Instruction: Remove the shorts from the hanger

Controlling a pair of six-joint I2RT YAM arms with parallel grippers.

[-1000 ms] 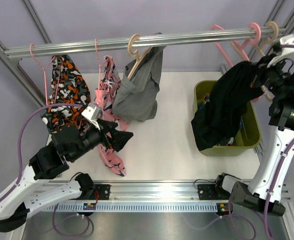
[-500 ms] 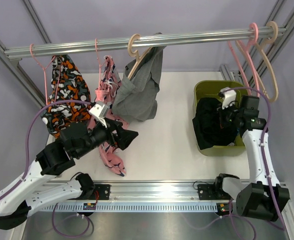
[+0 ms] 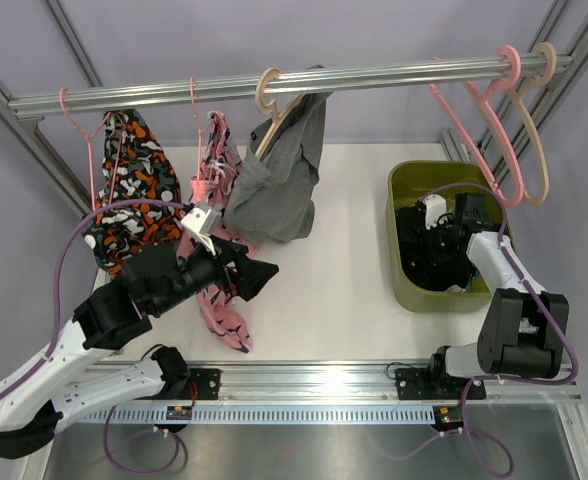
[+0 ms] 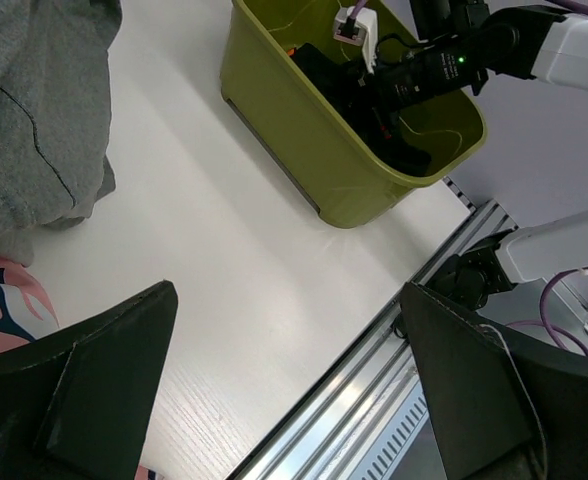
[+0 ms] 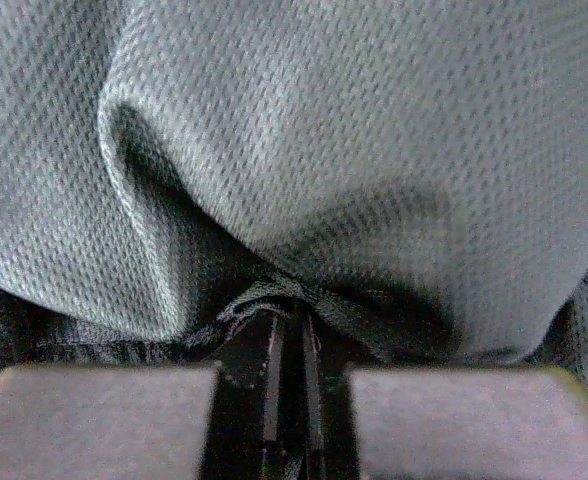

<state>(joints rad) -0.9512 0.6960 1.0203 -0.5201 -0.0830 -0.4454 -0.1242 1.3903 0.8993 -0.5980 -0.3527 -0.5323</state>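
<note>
Black shorts (image 3: 434,270) lie heaped in the green bin (image 3: 396,215), mesh weave filling the right wrist view and hiding whatever lies beneath, a fold pinched in the narrow right gripper (image 5: 284,375), left gripper (image 4: 286,300) spread wide beside the hanging grey shorts (image 3: 279,180).

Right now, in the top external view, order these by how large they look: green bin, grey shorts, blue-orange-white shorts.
1. green bin
2. grey shorts and blue-orange-white shorts: too alike to rank.
</note>
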